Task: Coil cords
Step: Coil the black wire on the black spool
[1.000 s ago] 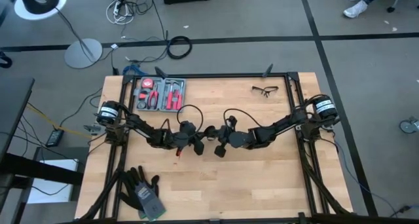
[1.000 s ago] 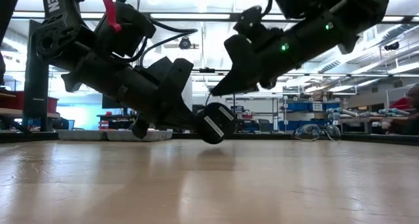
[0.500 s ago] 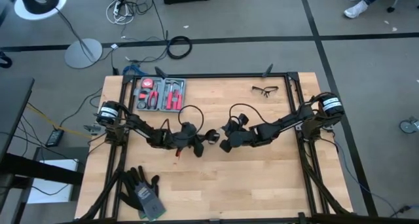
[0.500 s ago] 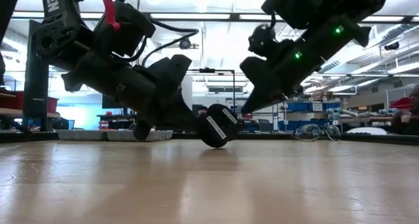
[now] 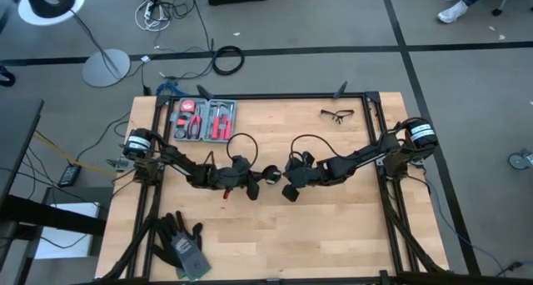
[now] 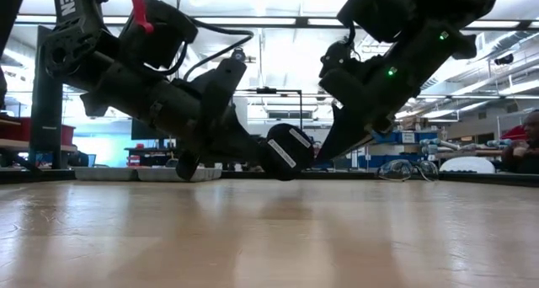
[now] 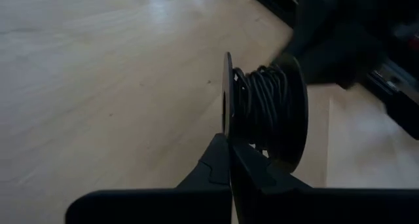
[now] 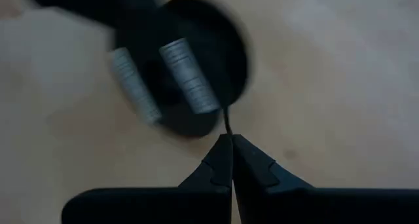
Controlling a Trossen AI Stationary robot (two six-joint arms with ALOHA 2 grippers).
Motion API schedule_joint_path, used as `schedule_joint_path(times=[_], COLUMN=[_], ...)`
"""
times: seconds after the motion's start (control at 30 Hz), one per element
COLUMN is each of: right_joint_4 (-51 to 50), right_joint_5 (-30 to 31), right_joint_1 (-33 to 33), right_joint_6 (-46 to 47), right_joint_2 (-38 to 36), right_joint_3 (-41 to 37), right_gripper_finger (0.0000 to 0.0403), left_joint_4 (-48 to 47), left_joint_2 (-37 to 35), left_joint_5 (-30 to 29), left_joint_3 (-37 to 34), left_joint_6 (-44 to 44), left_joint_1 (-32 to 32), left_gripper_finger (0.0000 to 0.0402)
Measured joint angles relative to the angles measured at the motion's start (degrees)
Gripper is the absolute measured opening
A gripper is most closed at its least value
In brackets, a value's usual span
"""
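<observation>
Since half a second ago, right gripper point(image 5: 290, 190) has dropped toward six o'clock, fingers pinched on thin black cord point(image 8: 227, 122), apparently to wind it, while left gripper point(image 5: 260, 177) clamps small round black spool-like puck point(image 7: 265, 114) mid-worktop point(image 5: 333, 235), steadying it.

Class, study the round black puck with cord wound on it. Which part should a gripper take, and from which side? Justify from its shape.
Take the puck by its thin flat flange, edge-on from the rim, as the left gripper does. That probably leaves the groove holding the wound cord free for the right gripper, which pinches the loose strand.
</observation>
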Motion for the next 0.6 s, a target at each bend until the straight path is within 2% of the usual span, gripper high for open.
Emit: schedule_joint_path(times=[0.07, 0.3, 0.6], right_joint_4=[0.2, 1.3, 0.0], right_joint_5=[-2.9, -7.3, -8.2], right_joint_1=[0.2, 0.7, 0.7], right_joint_6=[0.0, -2.6, -3.1], right_joint_2=[0.0, 0.1, 0.1], right_joint_3=[0.0, 0.0, 0.0], right_gripper_finger=[0.0000, 0.0000, 0.0000], left_joint_4=[-0.1, -2.1, -0.2], left_joint_2=[0.0, 0.0, 0.0], left_joint_5=[0.0, 0.3, -0.1], left_joint_3=[0.0, 0.0, 0.0], left_joint_6=[0.0, -1.2, -1.2], left_joint_1=[0.4, 1.1, 1.2], left_gripper_finger=[0.0000, 0.0000, 0.0000])
